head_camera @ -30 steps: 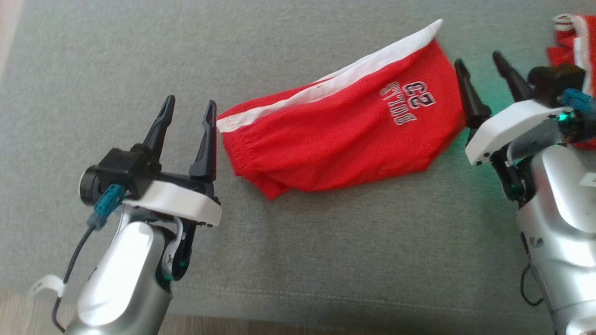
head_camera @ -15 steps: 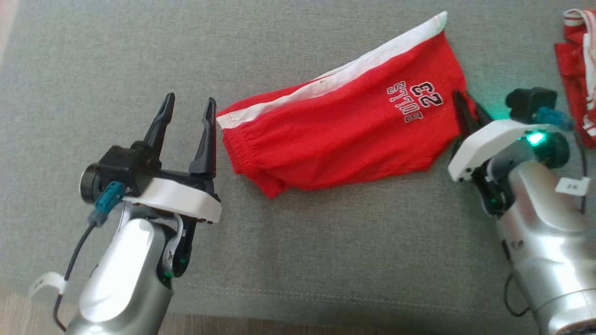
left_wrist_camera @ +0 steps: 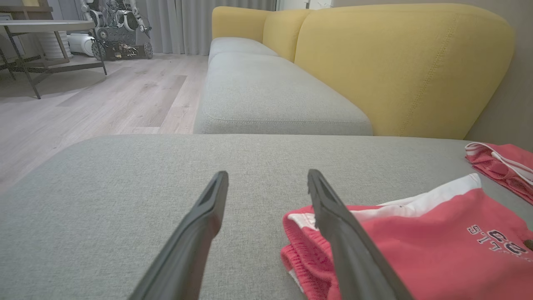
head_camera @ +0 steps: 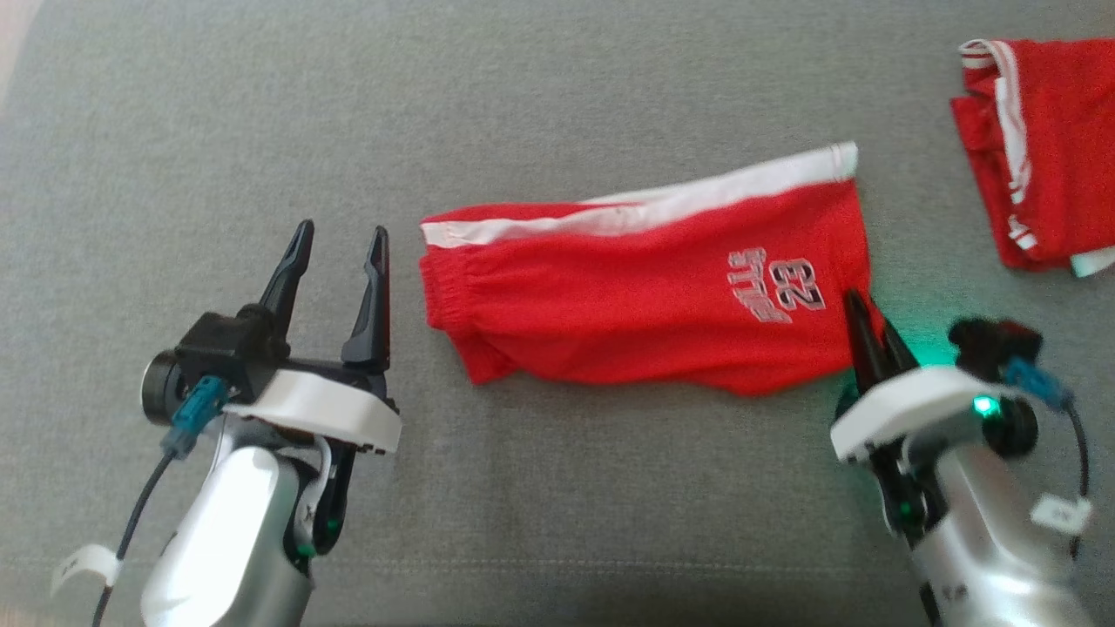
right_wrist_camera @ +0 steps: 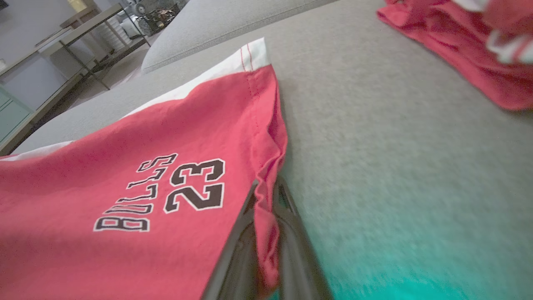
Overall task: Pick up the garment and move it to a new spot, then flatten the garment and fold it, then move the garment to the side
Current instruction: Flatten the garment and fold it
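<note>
Grey sofa seat point(head_camera: 557, 96) carries the red Bulls shorts point(head_camera: 627, 305) near its middle, lying flat and seemingly folded in half. The right gripper point(head_camera: 868, 312) is clenched on their hem corner. The left gripper point(head_camera: 341, 228) stands spread just beside the waistband. I'd judge another fold remains before the move aside. Another red garment point(head_camera: 1037, 148) lies well apart.

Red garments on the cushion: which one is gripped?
The shorts printed BULLS 23, hem pinched by the right gripper; the other red garment lies apart, untouched.
</note>
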Motion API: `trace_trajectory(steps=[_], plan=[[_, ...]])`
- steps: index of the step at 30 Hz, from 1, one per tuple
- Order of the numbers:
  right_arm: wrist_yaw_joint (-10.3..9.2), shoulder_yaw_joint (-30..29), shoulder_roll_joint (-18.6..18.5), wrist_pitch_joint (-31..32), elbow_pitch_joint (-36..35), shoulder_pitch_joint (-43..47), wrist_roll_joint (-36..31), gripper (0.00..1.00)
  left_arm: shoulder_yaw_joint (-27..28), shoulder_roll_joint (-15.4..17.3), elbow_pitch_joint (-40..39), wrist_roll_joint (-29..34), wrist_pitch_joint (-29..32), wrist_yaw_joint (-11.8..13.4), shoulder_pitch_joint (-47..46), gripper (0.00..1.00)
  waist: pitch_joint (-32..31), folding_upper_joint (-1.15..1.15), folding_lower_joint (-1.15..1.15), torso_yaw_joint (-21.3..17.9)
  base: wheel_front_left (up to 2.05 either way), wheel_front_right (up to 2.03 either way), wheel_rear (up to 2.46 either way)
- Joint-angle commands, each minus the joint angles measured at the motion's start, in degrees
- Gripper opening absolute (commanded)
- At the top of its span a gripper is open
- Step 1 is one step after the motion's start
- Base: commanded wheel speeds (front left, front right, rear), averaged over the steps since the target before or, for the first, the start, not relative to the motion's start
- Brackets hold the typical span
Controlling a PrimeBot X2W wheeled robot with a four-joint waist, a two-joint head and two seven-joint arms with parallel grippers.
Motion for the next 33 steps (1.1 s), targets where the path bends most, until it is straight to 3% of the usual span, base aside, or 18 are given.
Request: trace_trajectory(steps=[1,8,14,19,22,28,33], plan=[[-0.05,-0.5,0.7,-0.2,-3.1,3.0,0.1,0.0,2.2,1.6,-1.8,0.1,-0.7,0.5,-0.7,1.0,-0.9,0.0,0.0,-0.9,0.0,0.0,0.0],[-0.05,-5.2,2.2,2.4,-10.2,8.2,-1.6,0.0,2.6,2.4,-2.4,-0.4,-0.2,1.0,0.3,1.0,-2.0,0.0,0.0,-1.4,0.0,0.0,0.0],[-0.05,-4.7,3.0,5.3,-18.1,6.8,-4.4,0.0,2.5,2.7,-2.6,-0.5,0.1,1.3,0.7,1.0,-3.3,0.0,0.0,-1.1,0.0,0.0,0.0],[-0.05,1.7,3.8,10.0,-26.7,2.5,-6.2,0.0,2.3,2.6,-2.6,-0.8,0.1,1.5,1.0,1.0,-4.5,0.0,0.0,0.0,0.0,0.0,0.0],[-0.05,9.7,4.4,13.3,-28.3,-1.7,-5.3,0.0,1.8,2.3,-2.4,-1.0,0.1,1.3,1.0,1.0,-5.2,0.0,0.0,1.6,0.0,0.0,0.0],[-0.05,20.8,4.7,14.2,-22.8,-5.6,1.0,0.0,0.5,1.1,-1.7,-1.3,0.0,0.6,0.2,1.0,-5.0,0.0,0.0,5.1,0.0,0.0,0.0],[-0.05,26.6,4.7,12.6,-15.6,-6.9,5.1,0.0,0.1,0.3,-1.0,-1.4,-0.2,0.3,-0.3,1.0,-3.9,0.0,0.0,7.0,0.0,0.0,0.0]])
